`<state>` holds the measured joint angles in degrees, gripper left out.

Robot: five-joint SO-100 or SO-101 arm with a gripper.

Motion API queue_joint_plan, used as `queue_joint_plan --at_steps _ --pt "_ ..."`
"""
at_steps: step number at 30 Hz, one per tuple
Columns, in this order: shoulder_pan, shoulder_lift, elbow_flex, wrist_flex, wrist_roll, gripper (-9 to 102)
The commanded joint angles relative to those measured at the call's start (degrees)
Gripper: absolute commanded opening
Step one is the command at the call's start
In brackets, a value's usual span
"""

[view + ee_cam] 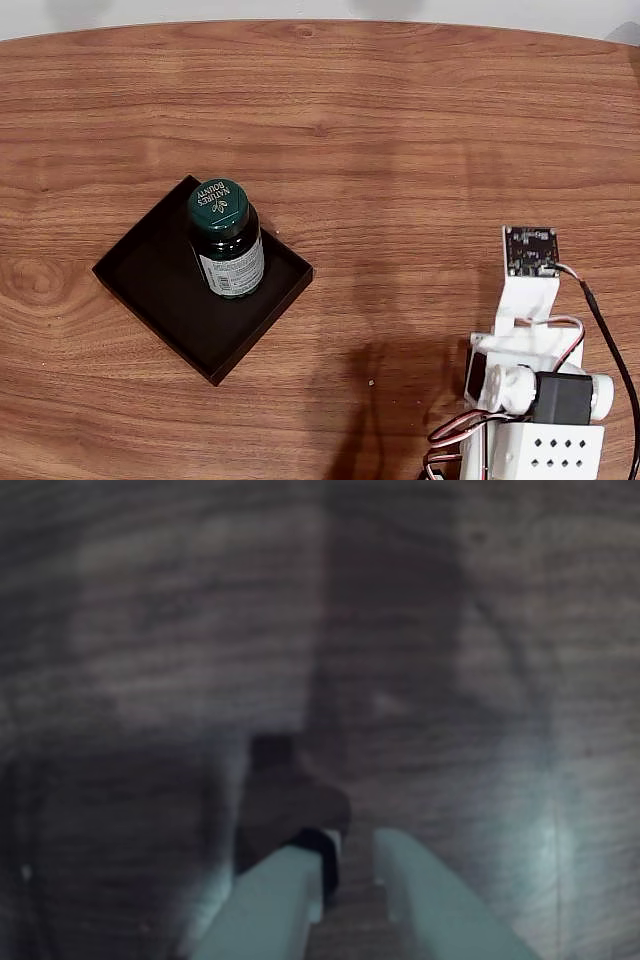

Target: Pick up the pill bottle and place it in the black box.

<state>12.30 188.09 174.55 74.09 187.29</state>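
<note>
So nearest the camera in the fixed view, down around 5 o'clock, sits the white arm (535,400), folded up with a little circuit board on top and wires trailing off it. You can't make out the claw itself from there. The wrist view is blurry, but it does show the claw (352,865) at 6 o'clock of that picture: two pale fingers (275,895) with a narrow gap between them and nothing in the gap, just wood grain and shadow beyond. I'd call it slightly apart and empty, not clamped on anything.

Further out in the fixed view, at roughly 9 o'clock from the middle, is the black box (165,290), sitting diamond-wise on the wooden worktop (400,130). The pill bottle (226,240) is standing upright inside it, toward the box's 1 o'clock corner, green cap up and label facing the camera. It's well apart from the arm, with a wide stretch of bare wood between them.

Progress-wise, my read is this one's basically finished. Bottle's in the box, upright and looking stable, nothing holding it, arm parked clear of it. As far as these shots go there's nothing left to do, except maybe the arm settling fully into rest if it hasn't already. The far half of the worktop is just plain wood up to the curved edge.
</note>
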Motion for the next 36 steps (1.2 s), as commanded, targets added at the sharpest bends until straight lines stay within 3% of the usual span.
queue_joint_plan --at_steps 1,3,8,17,36 --pt "-0.4 1.0 -1.0 6.6 1.7 0" --pt "-1.8 1.6 -1.0 12.0 5.4 0" --pt "-2.3 1.7 -1.0 12.3 2.3 0" --pt "-2.8 3.0 -1.0 12.5 -15.4 0" --pt "-1.3 3.1 -1.0 12.5 -15.4 0"
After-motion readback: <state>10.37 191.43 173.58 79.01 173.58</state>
